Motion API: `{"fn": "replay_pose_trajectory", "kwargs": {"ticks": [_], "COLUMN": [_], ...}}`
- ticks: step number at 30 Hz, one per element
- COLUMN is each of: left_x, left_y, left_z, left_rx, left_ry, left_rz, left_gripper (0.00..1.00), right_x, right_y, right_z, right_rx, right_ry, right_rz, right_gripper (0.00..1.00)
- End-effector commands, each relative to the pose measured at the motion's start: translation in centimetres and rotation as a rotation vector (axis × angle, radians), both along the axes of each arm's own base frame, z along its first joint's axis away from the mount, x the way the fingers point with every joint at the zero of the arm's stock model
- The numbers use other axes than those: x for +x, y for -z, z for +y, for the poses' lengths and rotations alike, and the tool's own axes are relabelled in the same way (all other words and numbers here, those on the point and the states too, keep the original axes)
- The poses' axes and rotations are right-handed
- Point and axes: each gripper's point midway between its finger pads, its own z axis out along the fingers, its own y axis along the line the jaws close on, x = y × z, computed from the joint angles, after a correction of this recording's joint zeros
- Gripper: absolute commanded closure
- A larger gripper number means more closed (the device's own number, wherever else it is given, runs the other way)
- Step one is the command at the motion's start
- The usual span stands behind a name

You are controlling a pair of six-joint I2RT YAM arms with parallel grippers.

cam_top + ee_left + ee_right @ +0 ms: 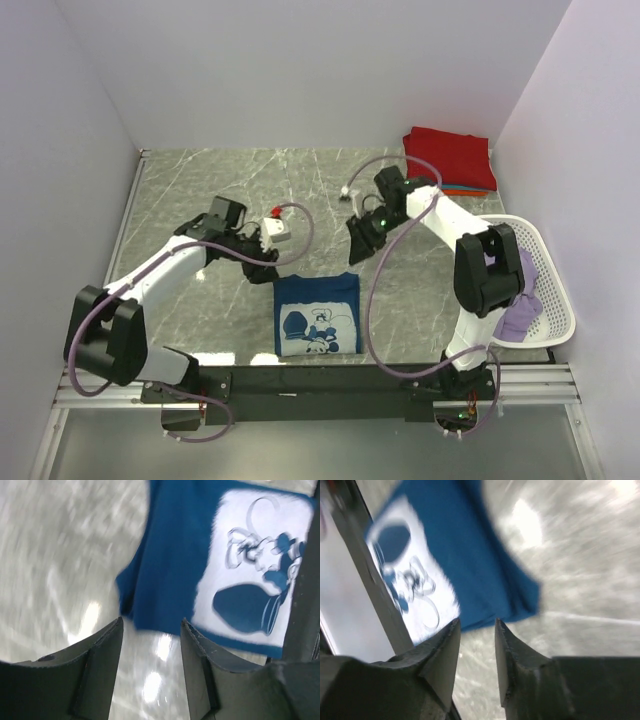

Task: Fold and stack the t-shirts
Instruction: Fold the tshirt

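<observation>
**Blue shirt folded flat, both grippers empty**

The dark blue cotton t-shirt with a white cartoon print (318,315) lies folded nearly square at the near centre of the grey marbled table (200,180). Its printed half faces the arm bases. The left gripper (262,272) and right gripper (358,250) hover at its far corners, fingers apart.

Blue shirt (170,570) blurred, cropped in wrist views; basket (556,268) part-hidden behind right arm (485,270).
</observation>
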Motion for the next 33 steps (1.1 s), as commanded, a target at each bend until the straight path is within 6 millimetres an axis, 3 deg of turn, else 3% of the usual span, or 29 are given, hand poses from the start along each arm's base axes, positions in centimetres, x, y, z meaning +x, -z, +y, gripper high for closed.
{"fn": "replay_pose_trajectory", "kwargs": {"ticks": [1,2,3,5,6,10,16,23,33], "left_x": [1.3,1.5,1.8,2.4,2.5,2.4,0.7,0.3,0.5], "left_y": [-1.5,-1.9,-0.8,-0.8,0.4,1.7,3.1,5.1,4.4], "left_z": [-3.2,-4.3,-4.8,-6.0,-6.4,-8.1,-10.1,-10.9,-11.3], "left_rx": [-0.026,-0.033,-0.021,-0.022,-0.008,-0.01,-0.028,0.011,0.012], "left_ry": [0.145,0.171,0.18,0.206,0.217,0.266,0.305,0.295,0.293], "left_rz": [-0.123,-0.135,-0.103,-0.101,-0.071,-0.038,0.035,0.086,0.042], "left_gripper": [0.45,0.45,0.45,0.45,0.45,0.46,0.45,0.52,0.47], "right_x": [2.8,3.6,4.2,4.7,5.3,5.9,5.7,5.4,4.6], "right_y": [-2.0,-2.2,-1.6,-1.1,-0.8,0.4,2.2,3.7,4.3], "right_z": [1.2,1.5,1.9,2.5,2.9,3.5,4.0,4.1,4.3], "right_rx": [0.116,0.124,0.14,0.154,0.167,0.175,0.176,0.167,0.16], "right_ry": [0.101,0.141,0.158,0.195,0.229,0.281,0.296,0.292,0.266], "right_rz": [0.102,0.133,0.156,0.192,0.211,0.281,0.373,0.409,0.413], "right_gripper": [0.62,0.65,0.68,0.7,0.7,0.73,0.74,0.75,0.75]}}
